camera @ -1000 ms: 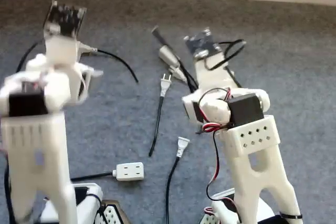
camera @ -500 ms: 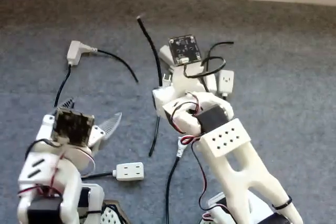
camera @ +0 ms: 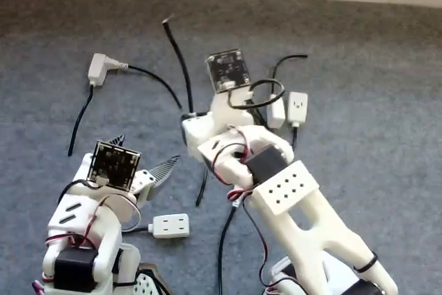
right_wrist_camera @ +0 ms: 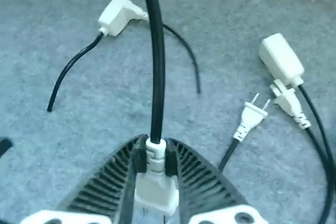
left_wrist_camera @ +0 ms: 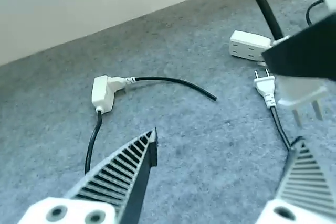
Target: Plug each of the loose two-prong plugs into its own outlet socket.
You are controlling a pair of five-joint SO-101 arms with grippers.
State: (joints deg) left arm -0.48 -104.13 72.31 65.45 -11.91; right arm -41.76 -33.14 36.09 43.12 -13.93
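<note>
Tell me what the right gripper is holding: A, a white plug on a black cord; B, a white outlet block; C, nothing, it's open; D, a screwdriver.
A: in the right wrist view the right gripper is shut on a white plug, its black cord leading straight out of the grip.

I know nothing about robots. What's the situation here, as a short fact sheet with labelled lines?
Floor: grey carpet
Right gripper: shut on a white plug, its black cord running out past the fingertips
Left gripper: open, empty, above the carpet
Loose plug: lying on the carpet, not plugged in
Outlet block: on the carpet by the left arm, nothing plugged into it
</note>
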